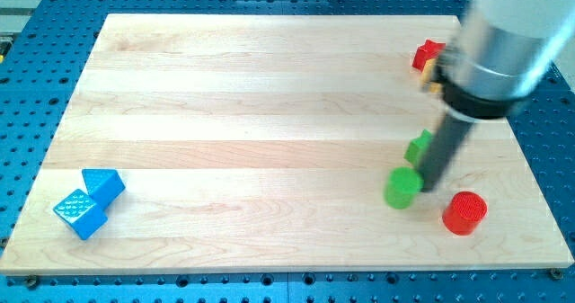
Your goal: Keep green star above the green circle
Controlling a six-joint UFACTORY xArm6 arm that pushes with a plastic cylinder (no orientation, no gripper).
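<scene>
My tip [429, 188] sits touching the green circle [402, 187], green star [419, 147] just above it, partly hidden behind the rod. No fingers on this rig, so no state to tell. I judge the star's already placed right.

On the wooden worktop [269, 114], my tip [428, 188] is seen just right of the green circle [402, 187], with the green star [419, 147] partly hidden behind the rod just above it. A red cylinder [464, 212] lies lower right, a red block [428, 54] upper right, and two blue blocks [90, 202] lower left
</scene>
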